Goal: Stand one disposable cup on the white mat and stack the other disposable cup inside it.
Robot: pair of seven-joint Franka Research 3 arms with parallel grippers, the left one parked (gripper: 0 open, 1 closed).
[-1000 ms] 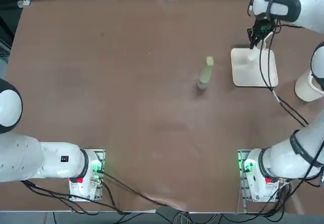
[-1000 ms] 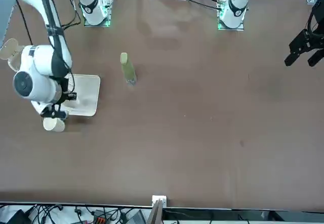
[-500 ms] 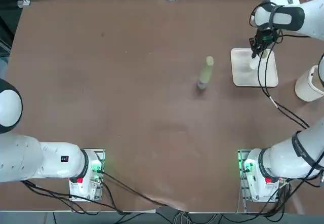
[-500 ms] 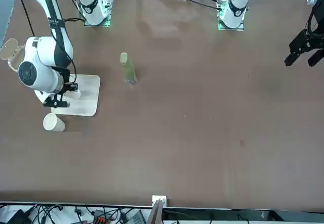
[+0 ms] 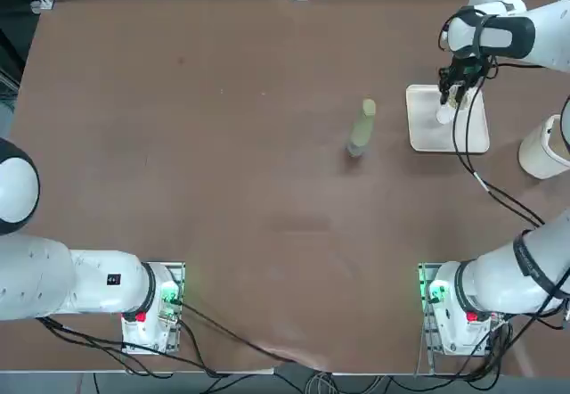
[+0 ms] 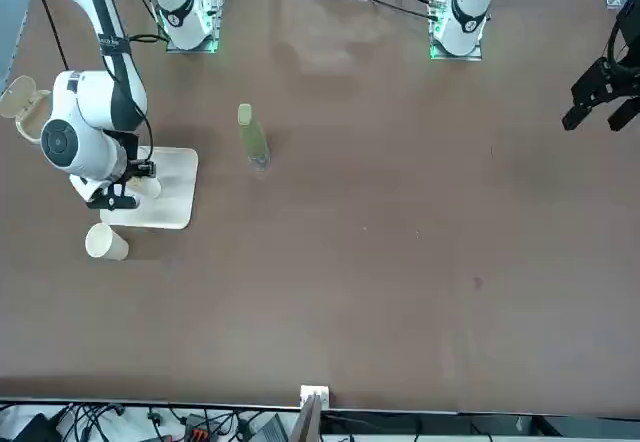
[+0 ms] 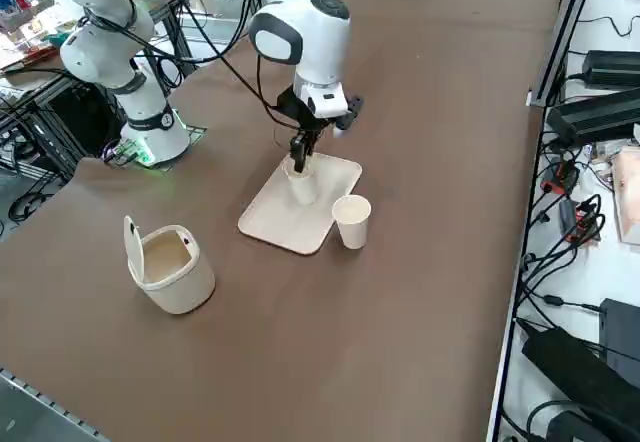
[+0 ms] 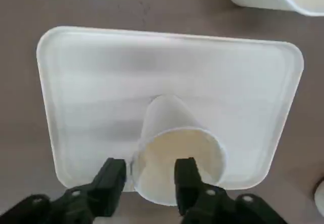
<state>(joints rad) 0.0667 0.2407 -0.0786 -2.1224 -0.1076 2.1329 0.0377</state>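
Release of the first cup is the change on record: a second ago the tool (image 7: 298, 157) was closed over the white mat (image 7: 280, 227); it has moved only a little and is now opening around the cup.

We find the tool opening around the first cup (image 8: 177, 148). In the wrist view one finger sits inside the rim and the other outside the wall, so only the wall is between them. The first cup is upright, mouth up, over the mat. In the right side view its base looks to be on the mat or just above it; we cannot tell which.

The second cup (image 7: 352, 220) stands upright on the bench (image 5: 223, 144), just beside the mat's far edge and off it. It has not moved in the last second. The tub (image 7: 170, 267) and the green bottle (image 5: 362, 128) stand well apart from the work.

In our judgement the first half of the task is nearly done. What is left is to move clear of the released cup, confirm that it stands, then fetch the second cup and nest it. The open tool could tip the cup if the fingers drag on leaving.
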